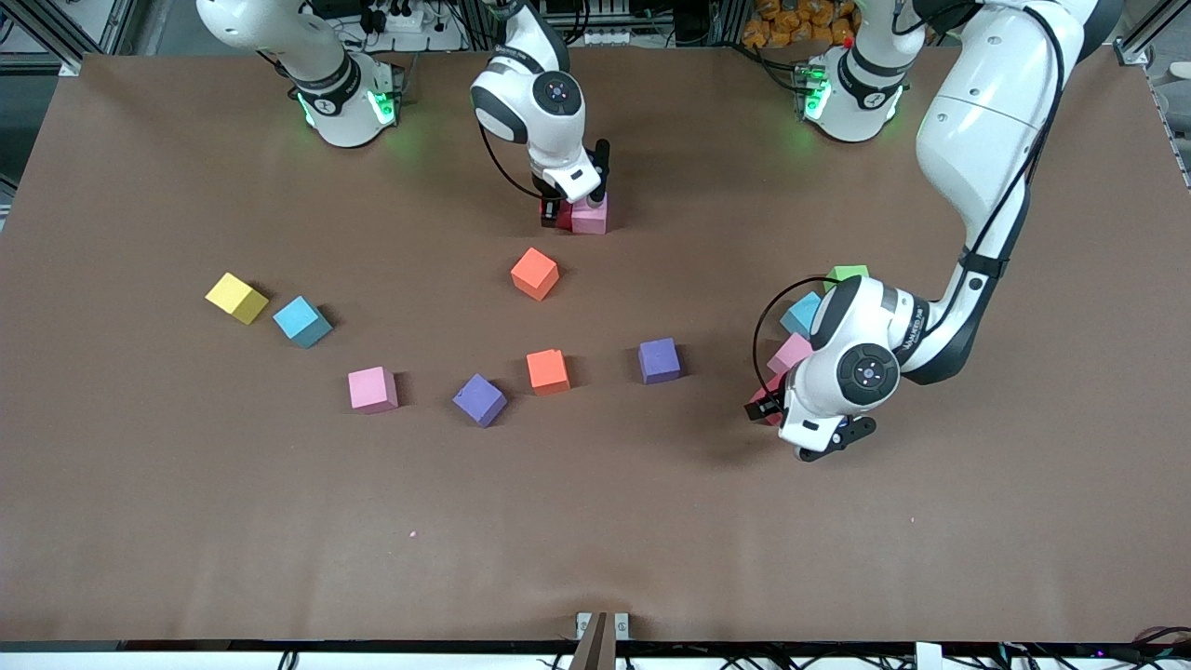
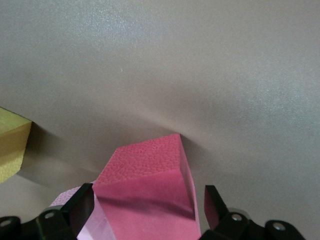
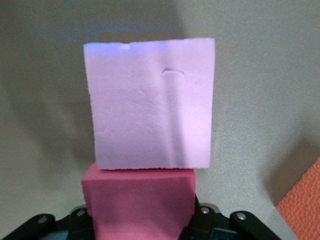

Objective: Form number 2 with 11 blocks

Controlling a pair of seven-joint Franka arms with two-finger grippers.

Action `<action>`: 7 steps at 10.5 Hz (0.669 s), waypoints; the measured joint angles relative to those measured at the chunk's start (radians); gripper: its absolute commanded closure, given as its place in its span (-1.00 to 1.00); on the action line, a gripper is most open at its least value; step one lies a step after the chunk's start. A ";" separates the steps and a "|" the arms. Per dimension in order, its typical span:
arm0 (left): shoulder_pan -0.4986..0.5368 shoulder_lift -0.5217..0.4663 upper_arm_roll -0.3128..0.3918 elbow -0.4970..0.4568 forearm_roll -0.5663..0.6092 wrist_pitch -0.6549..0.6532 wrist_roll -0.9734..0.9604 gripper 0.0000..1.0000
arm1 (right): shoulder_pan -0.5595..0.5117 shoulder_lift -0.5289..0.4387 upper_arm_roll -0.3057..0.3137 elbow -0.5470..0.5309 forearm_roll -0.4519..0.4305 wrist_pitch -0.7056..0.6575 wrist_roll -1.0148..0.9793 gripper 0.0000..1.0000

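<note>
Front view, taken from the right arm's end of the desk across to the left arm's: a yellow block and a light blue block lie side by side, just apart, well in from that end. Nearer the camera edge come a pink block, a purple block, an orange block and a second purple block, strung in a loose row, each apart from the next. A second orange block sits alone between that row and the base edge.

Close to the base edge, about mid-desk, the right pincer is down at the desk, its fingers opening around a red block; a second pink block rests touching that red one. The right wrist view shows the same pair: red block between the opening fingers, pink block pressed against it.

Toward the left arm's end, the left pincer is low over a cluster: a second red block, a third pink block, another light blue block and a green cube. In the left wrist view its fingers stand spread on either side of the red block, not gripping it.
</note>
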 measured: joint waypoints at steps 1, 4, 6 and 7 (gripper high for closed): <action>0.000 0.003 0.000 0.000 0.000 0.000 0.000 -0.04 | 0.000 0.002 0.000 0.001 0.000 0.000 0.003 -1.00; 0.000 0.007 -0.001 0.005 -0.001 0.003 -0.026 0.25 | 0.000 0.014 0.000 0.011 0.000 0.002 0.006 -1.00; -0.002 -0.003 -0.009 0.023 -0.001 0.009 -0.153 0.37 | 0.001 0.008 0.000 0.028 0.000 -0.011 0.007 -1.00; 0.000 -0.022 -0.019 0.034 -0.011 0.009 -0.211 0.45 | 0.001 -0.005 0.000 0.035 0.000 -0.036 0.007 -1.00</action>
